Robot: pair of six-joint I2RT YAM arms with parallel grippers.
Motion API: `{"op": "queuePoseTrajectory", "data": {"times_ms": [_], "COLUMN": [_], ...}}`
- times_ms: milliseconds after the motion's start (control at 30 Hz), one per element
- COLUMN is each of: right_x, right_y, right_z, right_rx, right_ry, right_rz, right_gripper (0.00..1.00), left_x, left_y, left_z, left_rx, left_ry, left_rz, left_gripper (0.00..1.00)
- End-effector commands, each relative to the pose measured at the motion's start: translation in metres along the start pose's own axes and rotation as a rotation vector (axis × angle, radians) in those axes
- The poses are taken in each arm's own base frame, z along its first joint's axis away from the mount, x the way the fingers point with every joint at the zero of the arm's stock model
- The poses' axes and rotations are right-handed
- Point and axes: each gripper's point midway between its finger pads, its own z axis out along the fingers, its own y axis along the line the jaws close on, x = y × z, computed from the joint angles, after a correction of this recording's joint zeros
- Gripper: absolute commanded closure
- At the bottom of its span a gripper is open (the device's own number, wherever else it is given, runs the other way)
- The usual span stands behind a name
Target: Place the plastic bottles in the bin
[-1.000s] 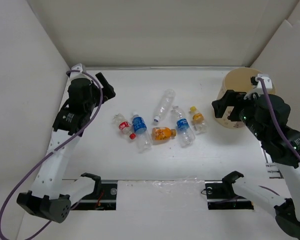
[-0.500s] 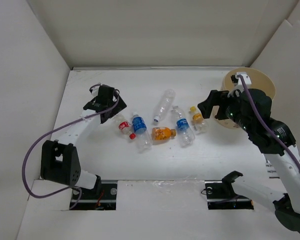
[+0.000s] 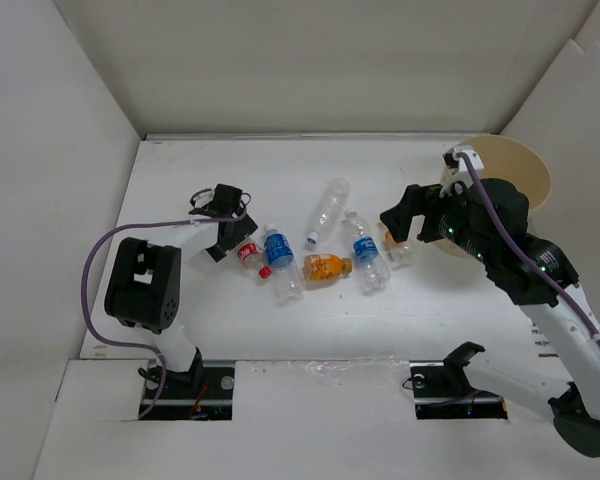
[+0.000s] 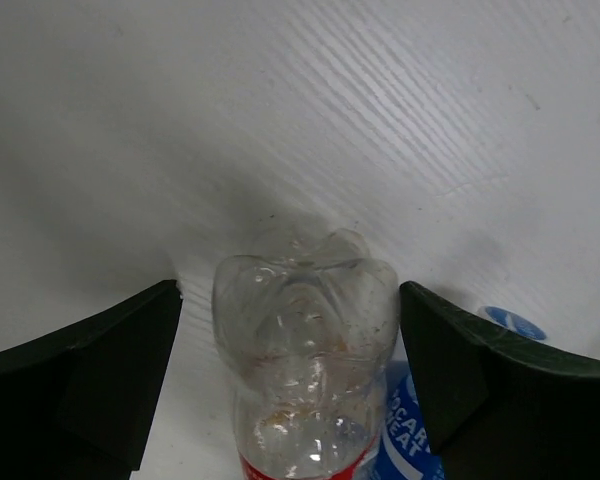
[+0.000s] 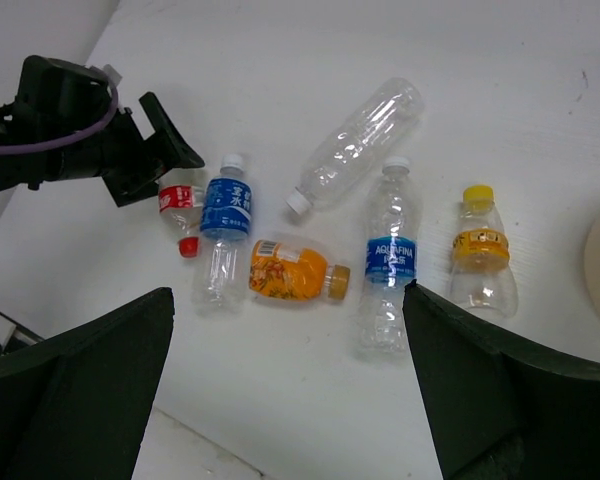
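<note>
**Plastic bottles: all six on the tabletop, none in the bin**

- Nearest the arm bases: the orange-filled bottle (image 5: 290,272) lies on its side on the tabletop (image 3: 430,320). One blue-labelled bottle (image 5: 223,235) is to its left and the other blue-labelled bottle (image 5: 388,260) to its right.
- Left end of the row: the red-labelled bottle (image 4: 305,340) lies just beside the left blue one. I cannot tell whether they touch.
- Left jaws: released and low, one finger on each side of the red bottle's base end, with a gap showing on the left side only. Nothing is gripped.
- Right jaws: spread wide and empty, hovering over the yellow-capped bottle (image 5: 477,255) at the right end of the row.
- Farther back: the plain clear bottle (image 5: 360,130) lies slanted, apart from the row.
- Far right: the bin (image 3: 520,165) stands upright, partly hidden behind the right arm and well apart from the red bottle.

Risks, as judged from here:
- The inner finger may catch the neighbouring blue bottle on closing and shove it or pinch both.
- The thin, round wall may buckle and squirt out of the grip.
- A hold at the base end alone may let the bottle droop or swing.
- The carry to the bin crosses the right arm's space, so a collision is possible unless that arm yields.
</note>
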Motion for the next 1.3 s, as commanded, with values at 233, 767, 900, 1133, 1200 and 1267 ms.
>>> {"op": "queuePoseTrajectory", "data": {"times_ms": [233, 767, 900, 1133, 1200, 1267], "right_x": [-0.011, 0.012, 0.000, -0.021, -0.015, -0.015], "right_y": [0.028, 0.161, 0.185, 0.216, 0.218, 0.221], "right_z": [0.011, 0.087, 0.108, 0.118, 0.130, 0.138], "right_rx": [-0.119, -0.726, -0.819, -0.926, -0.933, -0.967], "right_ry": [-0.042, 0.045, 0.055, -0.008, 0.006, 0.012], "right_rz": [-0.015, -0.001, 0.022, 0.050, 0.057, 0.076], "right_gripper": [0.00, 0.00, 0.00, 0.00, 0.00, 0.06], "left_x": [0.000, -0.093, -0.082, -0.059, -0.053, -0.052], "left_y": [0.018, -0.128, -0.154, -0.177, -0.176, -0.178], "left_z": [0.000, -0.263, -0.328, -0.369, -0.378, -0.376], "left_rx": [-0.058, 0.879, 1.190, 1.473, 1.540, 1.554], "left_ry": [-0.045, -0.406, -0.404, -0.286, -0.270, -0.264], "left_rz": [-0.081, 0.181, 0.248, 0.319, 0.321, 0.320], "left_gripper": [1.00, 1.00, 1.00, 1.00, 1.00, 1.00]}}
